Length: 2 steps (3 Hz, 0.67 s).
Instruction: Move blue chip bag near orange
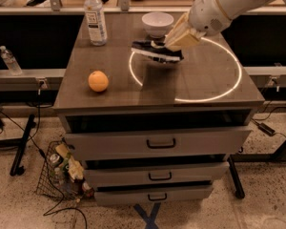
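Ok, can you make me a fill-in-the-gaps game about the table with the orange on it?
1. The end effector is shut on the blue chip bag, holding it just in front of the white ____.
2. The plastic water ____ stands at the back of the table, behind the orange.
3. Below the tabletop, ____ drawers have handles.

Missing words: bowl; bottle; three.
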Motion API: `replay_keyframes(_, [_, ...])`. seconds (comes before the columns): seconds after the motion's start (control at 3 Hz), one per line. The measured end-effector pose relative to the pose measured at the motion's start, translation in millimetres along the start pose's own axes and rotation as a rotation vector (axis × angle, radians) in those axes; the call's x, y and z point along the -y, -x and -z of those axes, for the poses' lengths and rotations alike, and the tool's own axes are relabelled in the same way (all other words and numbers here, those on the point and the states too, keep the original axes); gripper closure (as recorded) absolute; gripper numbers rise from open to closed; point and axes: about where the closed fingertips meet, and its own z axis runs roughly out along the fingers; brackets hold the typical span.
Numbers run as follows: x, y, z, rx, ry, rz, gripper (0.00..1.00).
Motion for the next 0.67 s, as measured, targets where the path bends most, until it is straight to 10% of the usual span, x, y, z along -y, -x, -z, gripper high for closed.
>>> replay_keyframes(0.67, [-87, 32, -51, -0.008, 0.182, 0.16, 1.0])
